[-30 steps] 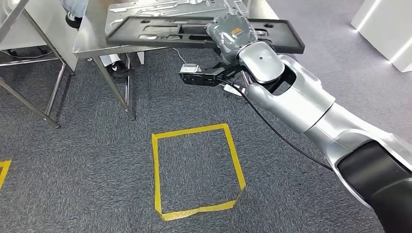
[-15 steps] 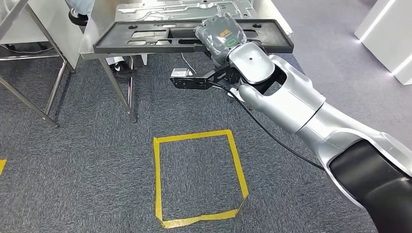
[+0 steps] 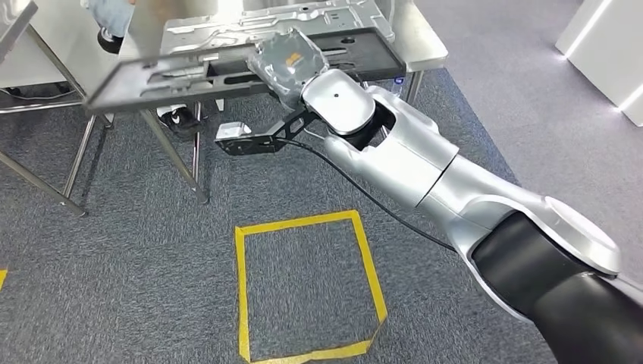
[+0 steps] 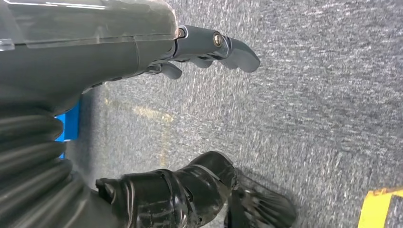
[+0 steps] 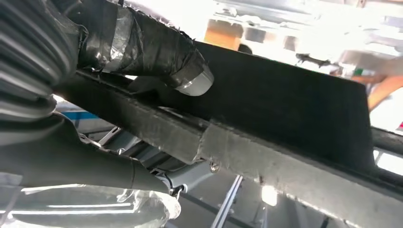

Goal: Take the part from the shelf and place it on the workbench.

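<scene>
A long flat black part (image 3: 189, 72) with cut-outs hangs level in front of a steel workbench (image 3: 425, 42), held near its middle by my right hand (image 3: 292, 64). Its left end sticks out past the bench's left legs. In the right wrist view my right hand (image 5: 142, 47) grips the dark part (image 5: 294, 118) at its edge, thumb on one face and fingers on the other. My left hand (image 4: 199, 57) hangs over grey carpet with its fingers apart and nothing in it.
A silver stamped metal panel (image 3: 303, 19) lies on the workbench behind the part. A second steel frame (image 3: 45, 114) stands at the left. A yellow tape square (image 3: 307, 284) marks the carpet in front. A person's shoe (image 3: 176, 117) shows under the bench.
The whole view has shifted, so the camera has moved. My right arm with the black part has swung left across the picture, and the part's left end now reaches past the bench's left legs.
</scene>
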`<action>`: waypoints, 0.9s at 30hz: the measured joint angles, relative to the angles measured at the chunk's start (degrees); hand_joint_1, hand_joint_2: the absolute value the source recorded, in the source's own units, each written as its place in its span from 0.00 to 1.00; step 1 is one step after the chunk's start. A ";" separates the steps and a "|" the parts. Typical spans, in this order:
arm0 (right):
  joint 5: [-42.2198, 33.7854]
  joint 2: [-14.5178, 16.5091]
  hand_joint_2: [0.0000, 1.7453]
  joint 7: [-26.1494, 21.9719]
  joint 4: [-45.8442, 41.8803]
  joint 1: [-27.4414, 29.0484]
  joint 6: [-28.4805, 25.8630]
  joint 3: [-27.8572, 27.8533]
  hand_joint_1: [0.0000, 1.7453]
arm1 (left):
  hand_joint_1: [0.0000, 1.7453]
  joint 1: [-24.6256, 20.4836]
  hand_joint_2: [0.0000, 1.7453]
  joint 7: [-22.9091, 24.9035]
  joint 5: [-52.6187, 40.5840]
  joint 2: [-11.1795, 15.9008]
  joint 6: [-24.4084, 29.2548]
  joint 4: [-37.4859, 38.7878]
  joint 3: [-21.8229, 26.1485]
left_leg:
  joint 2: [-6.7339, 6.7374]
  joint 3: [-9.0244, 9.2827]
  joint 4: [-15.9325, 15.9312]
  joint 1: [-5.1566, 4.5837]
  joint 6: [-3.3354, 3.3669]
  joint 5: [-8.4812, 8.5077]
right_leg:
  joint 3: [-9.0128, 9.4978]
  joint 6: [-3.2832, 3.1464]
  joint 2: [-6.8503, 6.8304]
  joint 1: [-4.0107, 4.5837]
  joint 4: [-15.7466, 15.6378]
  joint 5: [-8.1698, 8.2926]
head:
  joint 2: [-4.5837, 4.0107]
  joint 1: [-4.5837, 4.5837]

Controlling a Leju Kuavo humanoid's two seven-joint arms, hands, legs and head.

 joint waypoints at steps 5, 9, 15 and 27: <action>-0.26 0.91 1.00 -0.25 1.27 -0.35 0.06 0.18 1.00 | 0.00 0.10 1.00 0.08 0.10 0.03 0.06 0.00 0.00 | 0.01 4.22 -14.15 -0.28 0.52 8.51 | 2.29 1.27 0.20 -0.15 0.10 -2.11 | 0.01 0.13; -0.26 0.96 1.00 -0.38 1.75 -0.48 0.19 0.42 1.00 | 0.00 0.11 1.00 0.10 0.01 0.08 0.30 0.00 -0.02 | -0.05 5.08 -14.38 -0.33 2.04 8.08 | 2.08 2.50 0.05 -0.07 1.16 -3.48 | 0.00 0.38; -0.08 0.91 1.00 -0.23 2.32 -0.49 0.70 0.71 1.00 | 0.00 0.08 1.00 -0.11 -0.11 0.09 0.68 0.00 -0.02 | -1.03 7.03 -14.58 -0.22 3.20 6.56 | -9.41 2.89 -0.10 -0.05 18.32 -7.26 | 0.00 0.66; -0.92 0.78 1.00 0.09 2.59 -0.76 1.17 0.92 1.00 | 0.00 0.12 1.00 -0.08 -0.27 0.25 0.93 0.00 -0.04 | -0.43 4.53 -5.42 -0.14 0.08 0.42 | -1.50 0.37 0.04 -0.09 0.05 1.41 | 0.00 0.36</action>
